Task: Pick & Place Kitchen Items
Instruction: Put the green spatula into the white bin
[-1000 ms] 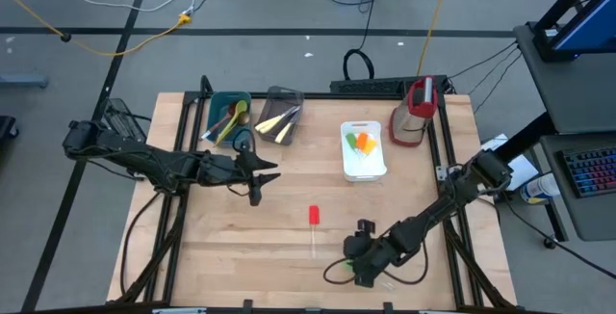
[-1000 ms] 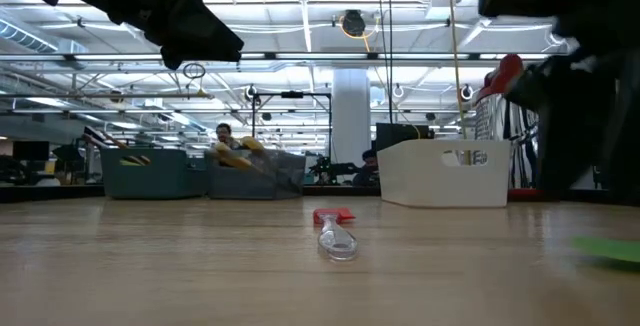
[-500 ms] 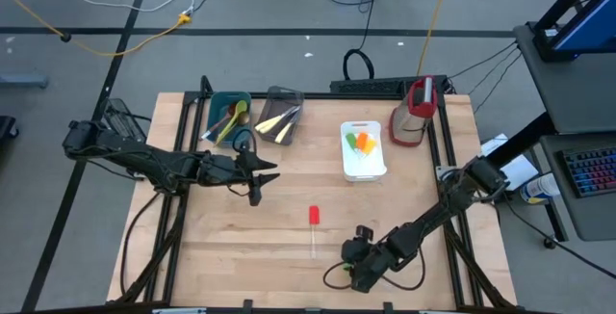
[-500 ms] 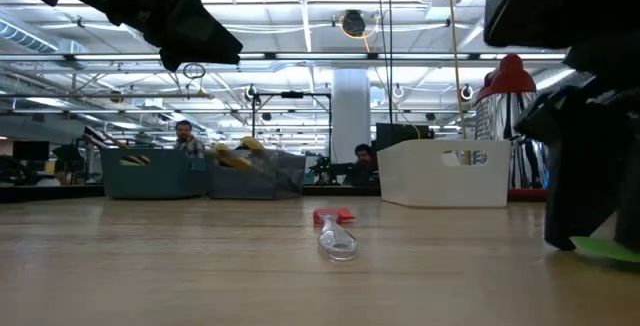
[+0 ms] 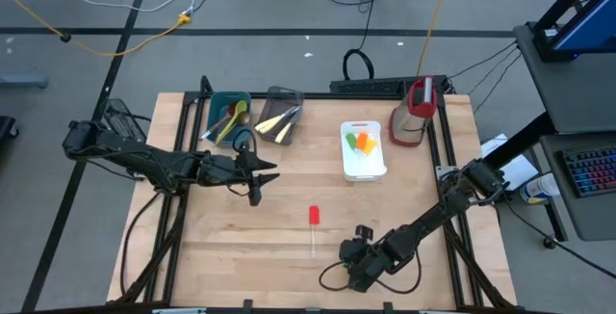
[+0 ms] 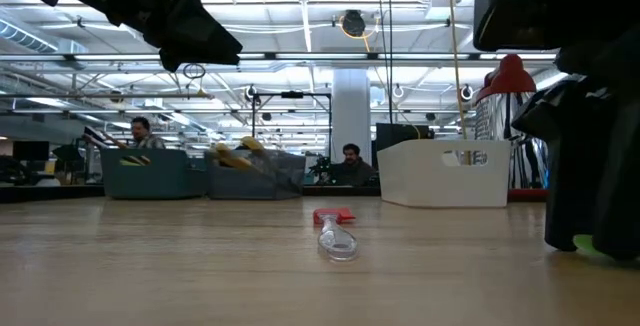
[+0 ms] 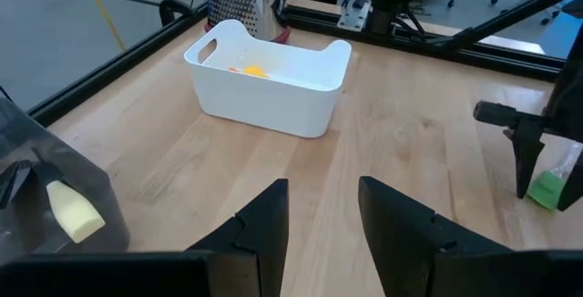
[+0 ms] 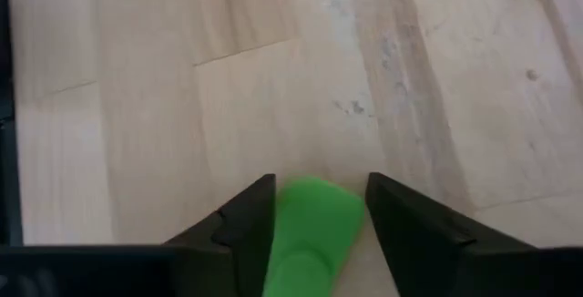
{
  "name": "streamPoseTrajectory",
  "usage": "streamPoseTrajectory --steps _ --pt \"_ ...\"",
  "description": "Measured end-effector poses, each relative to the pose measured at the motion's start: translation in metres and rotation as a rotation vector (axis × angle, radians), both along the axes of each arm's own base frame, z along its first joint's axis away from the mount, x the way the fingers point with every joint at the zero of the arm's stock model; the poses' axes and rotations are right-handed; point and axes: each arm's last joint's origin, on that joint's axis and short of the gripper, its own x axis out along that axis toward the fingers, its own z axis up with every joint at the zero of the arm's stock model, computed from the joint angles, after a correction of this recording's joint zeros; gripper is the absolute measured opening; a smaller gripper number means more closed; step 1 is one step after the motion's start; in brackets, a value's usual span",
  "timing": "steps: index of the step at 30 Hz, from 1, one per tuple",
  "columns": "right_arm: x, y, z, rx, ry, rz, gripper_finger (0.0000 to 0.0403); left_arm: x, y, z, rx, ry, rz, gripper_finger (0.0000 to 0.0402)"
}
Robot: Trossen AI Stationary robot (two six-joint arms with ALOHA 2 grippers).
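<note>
Your table point(image 5: 289, 247) is pale wood on a black frame, and only the low view lets you see the lit hall beyond it, where two people sit behind the tubs. From above you count three tubs along the far edge: teal point(image 5: 229, 114), grey point(image 5: 279, 114) and white point(image 5: 363, 150), with a red-topped grater point(image 5: 412, 112) beside the white one.

One red spatula point(image 5: 313, 223) lies alone mid-table, its clear handle toward the near edge; the low view shows it flat on the wood point(image 6: 335, 234).

Your right gripper point(image 5: 348, 268) is down at the near edge. The top view hides what is under it; its wrist view shows you a green spatula point(image 8: 314, 233) lying on the wood between the parted fingers point(image 8: 414, 233), which stand close on either side. Whether they touch it you cannot tell.

Your left gripper point(image 5: 258, 184) hangs in front of the teal and grey tubs, fingers point(image 7: 401, 224) a little apart and holding nothing. Its wrist view also catches the white tub point(image 7: 273, 83) with something orange inside, and the green spatula under the far arm.
</note>
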Motion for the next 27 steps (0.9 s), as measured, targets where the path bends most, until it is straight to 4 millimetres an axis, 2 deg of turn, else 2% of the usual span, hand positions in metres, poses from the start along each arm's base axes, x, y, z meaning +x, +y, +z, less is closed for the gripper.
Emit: streamPoseTrajectory --steps 12,20,27 --pt "-0.001 -0.003 -0.002 -0.005 0.024 -0.043 0.0013 0.000 0.000 0.000 0.000 0.000 0.000 0.0141" --pt "0.002 -0.007 0.002 0.012 0.023 -0.043 0.0002 0.000 0.000 0.000 0.000 0.000 0.000 0.0141" --pt "0.004 -0.018 0.029 0.015 -0.042 -0.022 0.0001 0.000 0.000 0.000 -0.001 0.000 0.001 0.0141"
